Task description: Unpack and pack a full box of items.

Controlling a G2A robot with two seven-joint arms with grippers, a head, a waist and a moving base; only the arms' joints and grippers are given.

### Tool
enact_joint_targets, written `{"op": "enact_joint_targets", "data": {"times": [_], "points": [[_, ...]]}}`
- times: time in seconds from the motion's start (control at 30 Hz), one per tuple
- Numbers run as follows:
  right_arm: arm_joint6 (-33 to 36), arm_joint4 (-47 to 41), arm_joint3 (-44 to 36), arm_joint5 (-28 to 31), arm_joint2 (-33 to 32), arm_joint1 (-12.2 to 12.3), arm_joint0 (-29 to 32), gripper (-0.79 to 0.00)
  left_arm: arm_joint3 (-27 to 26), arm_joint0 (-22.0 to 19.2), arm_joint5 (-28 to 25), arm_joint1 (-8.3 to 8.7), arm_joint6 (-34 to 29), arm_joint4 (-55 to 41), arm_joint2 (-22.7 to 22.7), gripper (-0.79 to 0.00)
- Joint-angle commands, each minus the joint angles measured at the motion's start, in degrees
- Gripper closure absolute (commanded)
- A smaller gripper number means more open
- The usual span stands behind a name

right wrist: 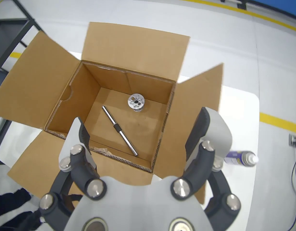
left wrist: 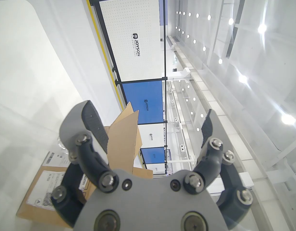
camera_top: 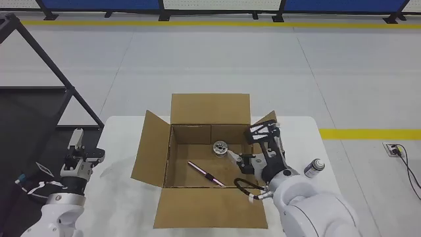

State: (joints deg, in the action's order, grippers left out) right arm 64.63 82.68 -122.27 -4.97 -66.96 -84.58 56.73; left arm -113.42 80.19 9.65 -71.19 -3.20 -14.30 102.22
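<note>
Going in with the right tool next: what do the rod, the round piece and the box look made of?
Rod: probably polished metal, silvery with bright glints, a dark band at mid-length. Round piece: likely bare metal, grey and shiny, holes in its top face. Box: brown corrugated cardboard, matte; fluting shows along the cut rim.

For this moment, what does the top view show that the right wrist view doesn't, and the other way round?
The top view adds the left pincer by the left edge of the white table, and the black metal rack beside it. The right wrist view adds most of the box's right flap, which the right arm hides in the top view. Both show the open brown cardboard box holding rod and disc, the open right pincer over its right side, and the blue-labelled spray can on the table to its right.
</note>
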Motion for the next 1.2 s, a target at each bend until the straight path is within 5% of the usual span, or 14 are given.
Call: {"op": "enact_joint_targets", "data": {"times": [0.0,0.3,0.63,1.17], "points": [[0.56,0.31,3.48,1.8,2.15,-0.23,-2.56,-0.785,-0.22,0.49,-0.14,0.03,-0.42,0.82,-0.19,-0.785],[2.35,-1.43,27.25,-2.94,10.14,-3.0,-17.97,-0.785,-1.23,2.16,-0.53,-0.14,1.69,0.7,0.83,-0.785],[0.15,-8.75,47.34,-7.36,14.62,-6.17,-25.97,-0.785,-1.23,2.16,-0.53,-0.14,1.69,0.7,0.83,-0.785],[0.32,-10.18,49.13,-7.07,14.9,-6.49,-26.15,-0.785,-1.23,2.16,-0.53,-0.14,1.69,0.7,0.83,-0.785]]}}
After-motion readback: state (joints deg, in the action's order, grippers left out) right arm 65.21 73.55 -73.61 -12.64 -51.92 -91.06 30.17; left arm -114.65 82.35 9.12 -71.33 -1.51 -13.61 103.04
